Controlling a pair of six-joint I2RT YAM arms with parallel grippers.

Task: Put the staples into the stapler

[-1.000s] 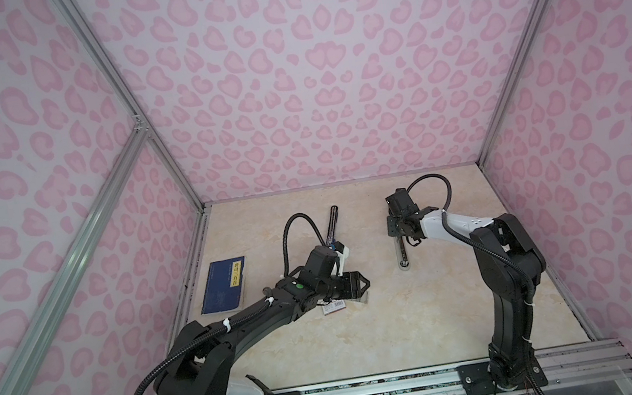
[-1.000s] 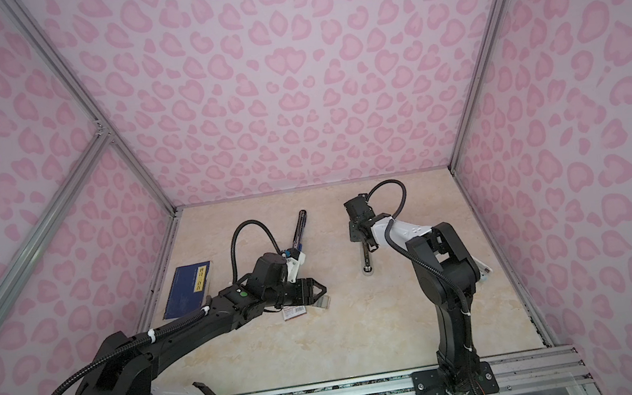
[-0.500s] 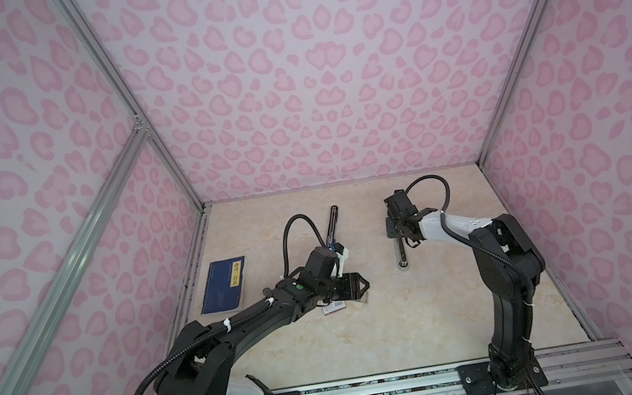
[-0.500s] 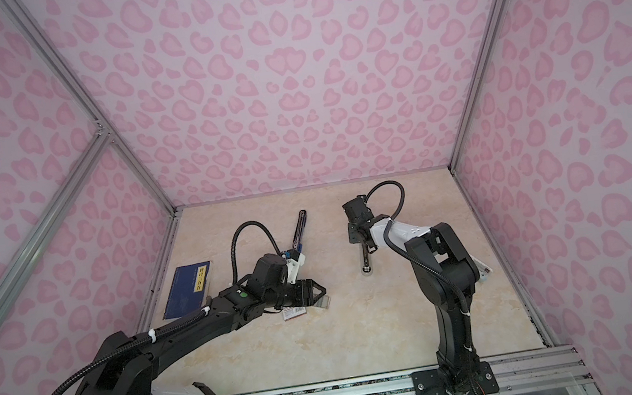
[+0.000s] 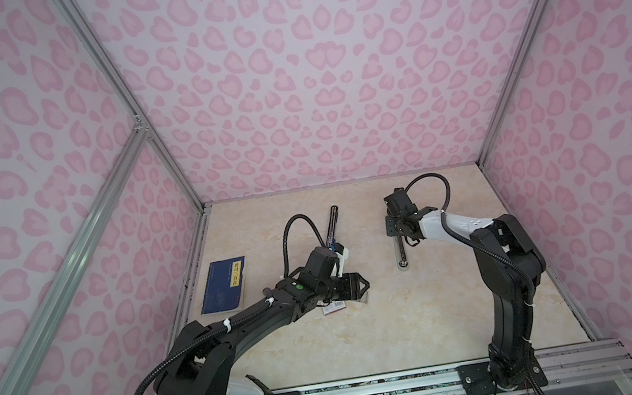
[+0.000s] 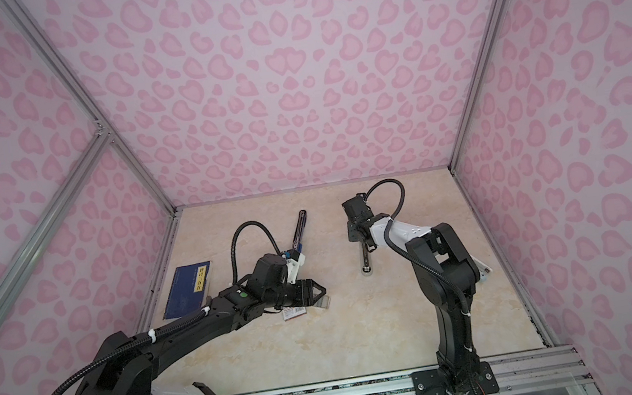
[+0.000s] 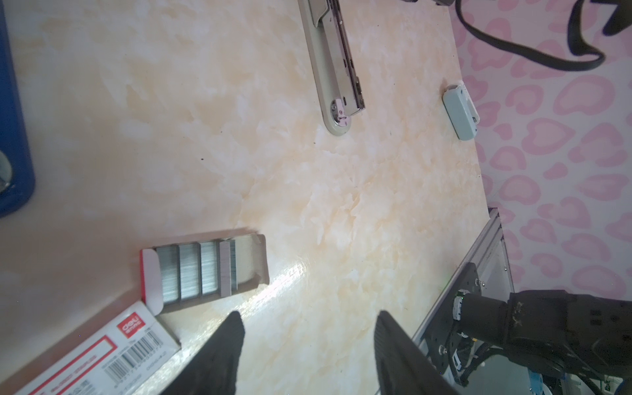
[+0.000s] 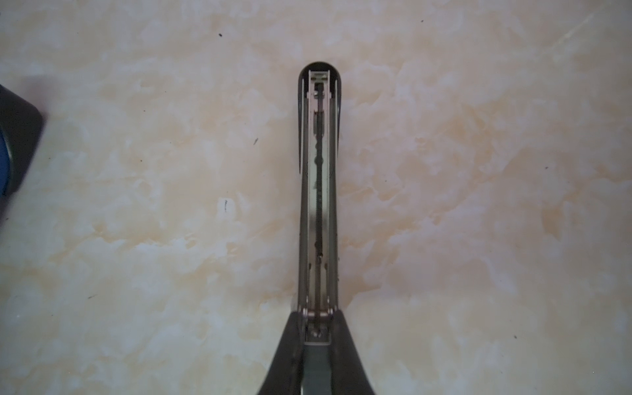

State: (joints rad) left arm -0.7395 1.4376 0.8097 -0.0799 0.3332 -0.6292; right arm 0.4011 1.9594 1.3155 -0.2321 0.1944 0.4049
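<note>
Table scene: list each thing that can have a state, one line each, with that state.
stapler: open, magazine channel exposed, no staples seen inside
staples: strips lying in the tray, untouched
tray: slid out of the box, on the table
box: flat beside the tray
booklet: closed, flat
left gripper: open, holding nothing
right gripper: shut on the stapler's hinge end

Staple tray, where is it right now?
In the left wrist view the staple tray lies on the tabletop beside its white box, close to the open left claw; the stapler lies farther off.
</note>
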